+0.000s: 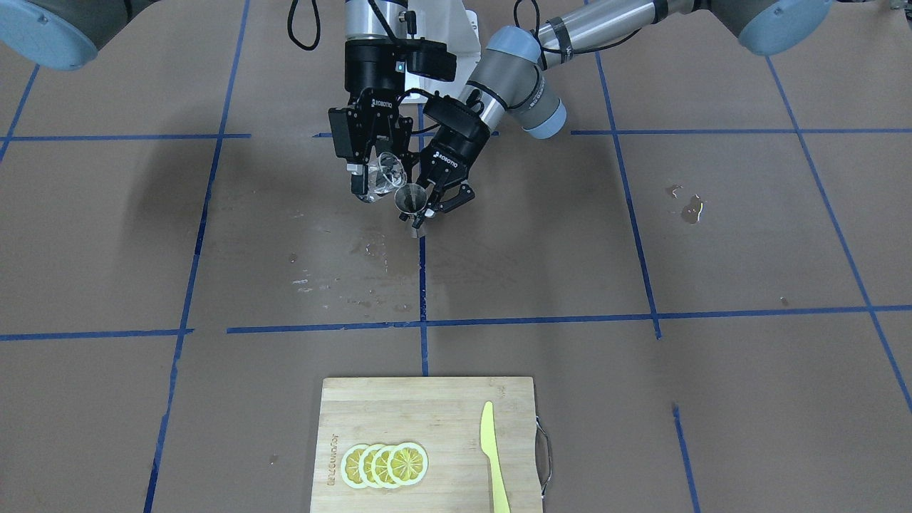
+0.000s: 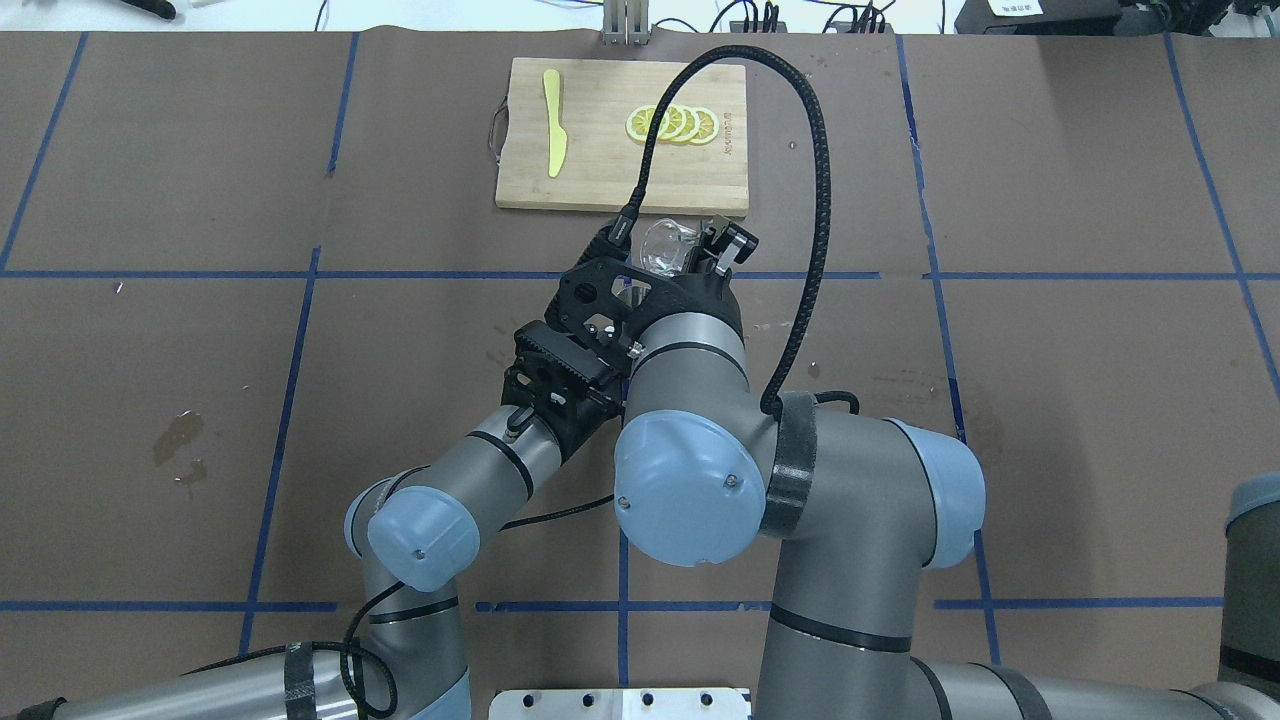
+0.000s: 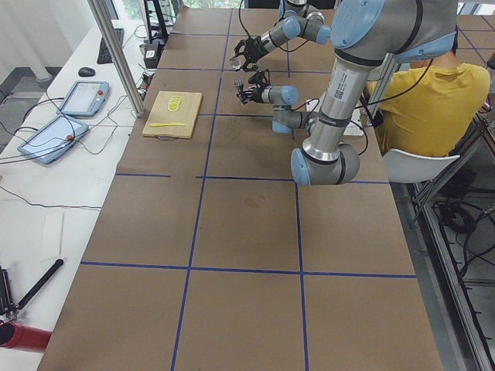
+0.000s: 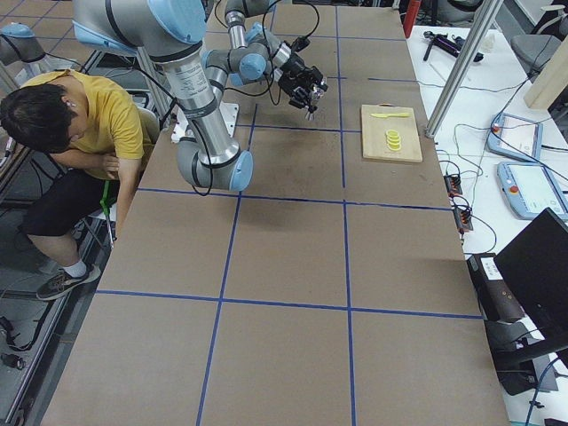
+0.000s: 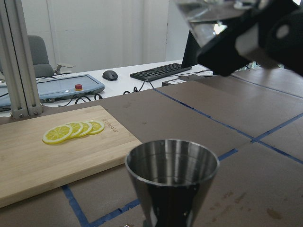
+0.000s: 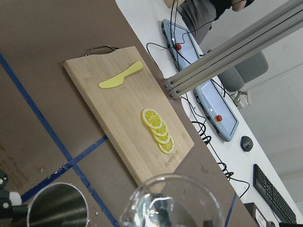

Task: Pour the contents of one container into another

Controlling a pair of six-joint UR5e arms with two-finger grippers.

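Note:
A clear glass (image 1: 385, 175) hangs above the table with my right gripper (image 1: 375, 178) shut on it, tilted so its rim leans toward a steel jigger cup (image 1: 411, 200). My left gripper (image 1: 422, 206) is shut on the jigger's lower part and holds it upright, just beside and below the glass rim. In the left wrist view the jigger (image 5: 172, 176) fills the bottom, with the glass (image 5: 213, 16) above it at the top right. The right wrist view shows the glass rim (image 6: 170, 204) and the jigger's mouth (image 6: 57, 207) side by side. From overhead only the glass (image 2: 667, 246) shows; the jigger is hidden.
A wooden cutting board (image 1: 442, 406) with lemon slices (image 1: 385, 464) and a yellow knife (image 1: 493, 456) lies at the far edge. Wet spots (image 1: 370, 249) mark the brown table under the grippers, with another puddle (image 1: 690, 210) off to the side. A person in yellow (image 4: 84, 124) sits behind the robot.

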